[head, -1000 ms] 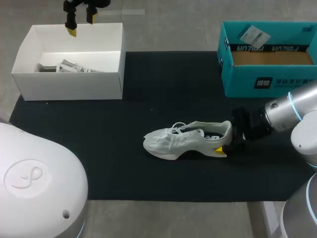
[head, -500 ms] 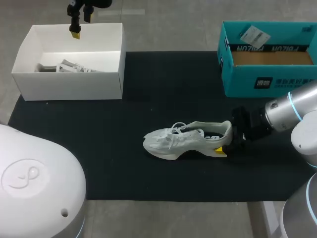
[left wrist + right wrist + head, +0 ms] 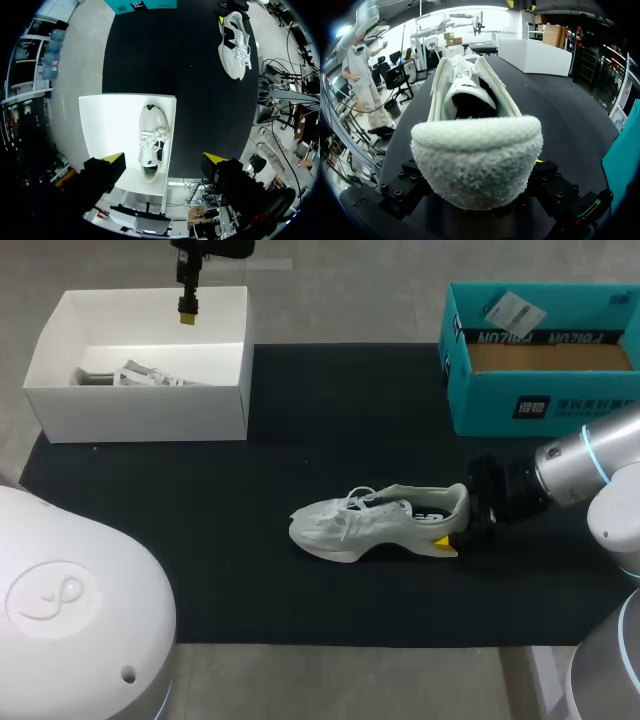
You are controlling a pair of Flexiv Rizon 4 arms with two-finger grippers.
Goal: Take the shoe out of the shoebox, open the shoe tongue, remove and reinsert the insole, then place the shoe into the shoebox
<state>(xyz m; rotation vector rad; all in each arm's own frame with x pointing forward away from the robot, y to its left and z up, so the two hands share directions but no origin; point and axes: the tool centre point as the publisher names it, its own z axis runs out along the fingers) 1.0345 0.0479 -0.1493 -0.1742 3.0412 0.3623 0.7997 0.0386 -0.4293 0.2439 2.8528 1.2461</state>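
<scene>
Teal box [image 3: 540,405] at far right carries white print and a paper tag [image 3: 512,310]; white lace-up sneaker [image 3: 375,525] lies mid-way on the black mat [image 3: 300,440], its fleecy heel clamped between the right gripper [image 3: 455,528] fingers; left gripper [image 3: 187,312] hangs wide open, empty, over the white shoebox [image 3: 150,410].

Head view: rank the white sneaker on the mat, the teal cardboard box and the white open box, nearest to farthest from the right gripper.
1. The white sneaker, middle, heel at the right gripper.
2. The teal cardboard box, far right.
3. The white open box, far left.
</scene>
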